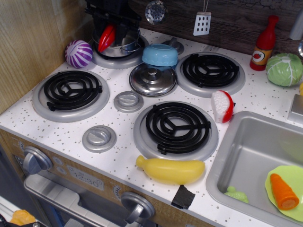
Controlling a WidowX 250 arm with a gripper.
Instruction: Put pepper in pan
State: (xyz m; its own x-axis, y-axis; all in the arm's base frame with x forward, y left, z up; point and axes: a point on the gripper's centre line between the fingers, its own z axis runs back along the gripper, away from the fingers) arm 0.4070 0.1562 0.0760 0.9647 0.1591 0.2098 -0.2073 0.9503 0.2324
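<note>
The red pepper [107, 38] hangs tilted over the left rim of the shiny steel pan [125, 46], which stands on the back-left burner. My black gripper [111, 27] is right above the pan at the top of the view and is shut on the pepper's upper end. The pepper's lower tip points down-left, at about the height of the pan's rim. The gripper hides much of the pan's inside.
A purple-and-white ball [78, 53] lies left of the pan. A light-blue bowl [160, 54] and a domed steel lid [152, 79] sit just to its right. A red-and-white toy [222, 106], a yellow squash [170, 170] and the sink [246, 156] are toward the front right.
</note>
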